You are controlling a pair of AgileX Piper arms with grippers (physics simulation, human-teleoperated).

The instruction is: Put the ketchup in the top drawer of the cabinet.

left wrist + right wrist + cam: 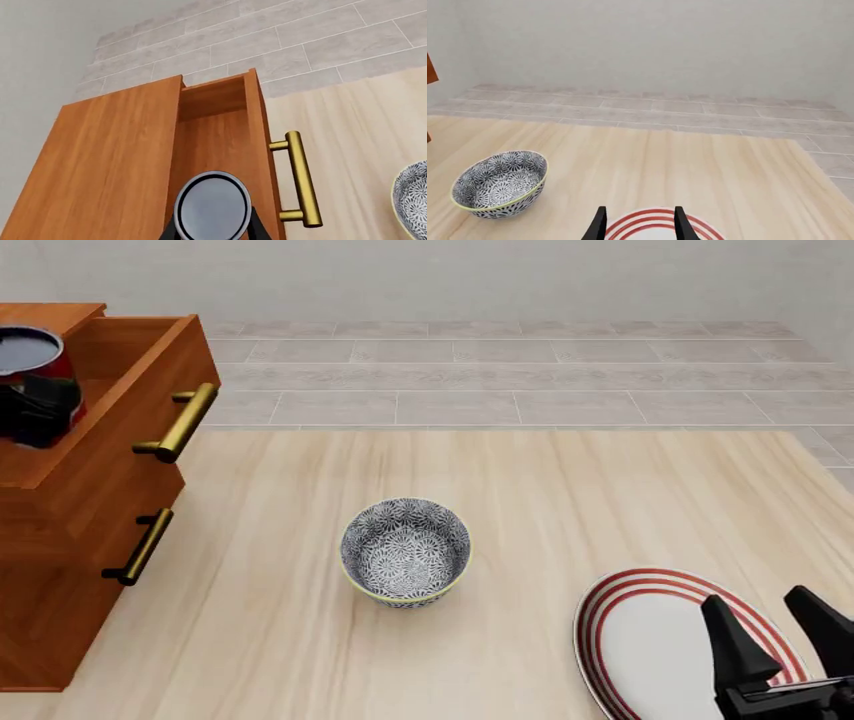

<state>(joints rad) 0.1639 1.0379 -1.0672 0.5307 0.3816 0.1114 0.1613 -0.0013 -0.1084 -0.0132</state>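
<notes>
The ketchup, a can with a dark round top and a red label, is held in my shut left gripper over the pulled-out top drawer of the cabinet. In the left wrist view the ketchup's top sits between my fingers, above the drawer's inside. I cannot tell if the can's base touches the drawer floor. My right gripper is open and empty at the front right, also in the right wrist view.
A blue-white patterned bowl stands mid-table. A red-ringed white plate lies under my right gripper. The drawer's brass handle juts toward the table; the lower drawer is closed. A tiled strip runs along the back.
</notes>
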